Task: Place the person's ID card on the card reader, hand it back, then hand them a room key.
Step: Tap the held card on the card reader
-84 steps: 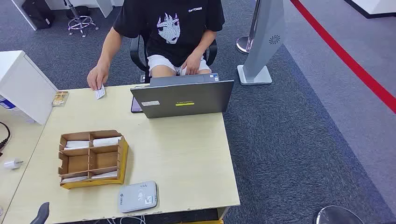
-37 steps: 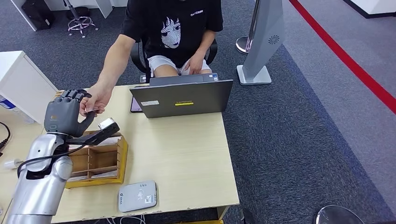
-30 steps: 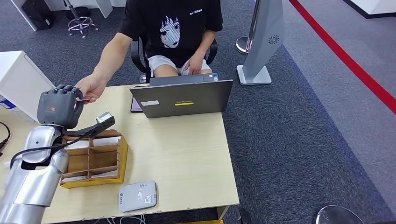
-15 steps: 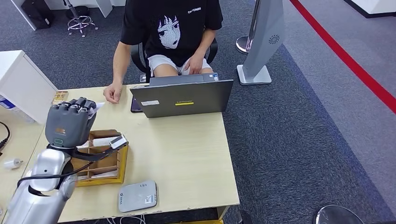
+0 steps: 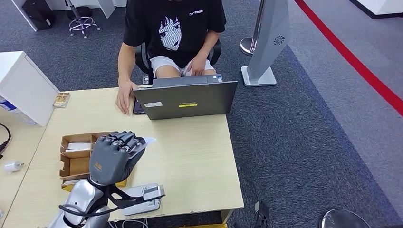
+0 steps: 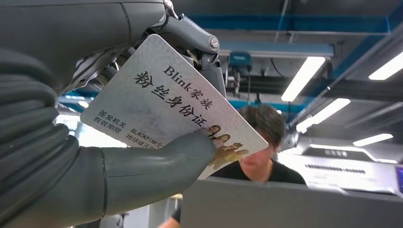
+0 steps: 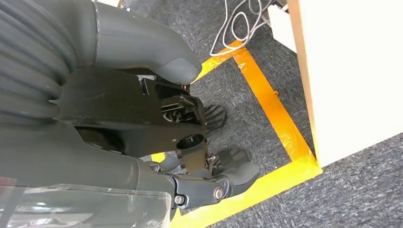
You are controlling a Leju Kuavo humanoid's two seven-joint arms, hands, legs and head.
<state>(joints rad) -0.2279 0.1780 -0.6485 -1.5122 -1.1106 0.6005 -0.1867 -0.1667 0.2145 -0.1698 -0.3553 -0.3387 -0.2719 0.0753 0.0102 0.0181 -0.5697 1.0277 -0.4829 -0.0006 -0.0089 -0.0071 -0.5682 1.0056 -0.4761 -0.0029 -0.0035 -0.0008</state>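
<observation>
Head view: left hand [image 5: 114, 156] above the table [image 5: 190, 156] hides most of the ID card [image 5: 148, 140]; only a corner pokes out. Left wrist view: thumb pins it against the fingers. Right wrist view: right hand [image 7: 190, 156] hangs empty, fingers loosely apart.

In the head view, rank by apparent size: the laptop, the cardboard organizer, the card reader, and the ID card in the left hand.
1. Laptop, clearly largest.
2. Cardboard organizer, though the left hand covers part of it.
3. Card reader, also partly hidden by the arm, so its place against the organizer is less sure.
4. ID card, just a corner showing.
</observation>
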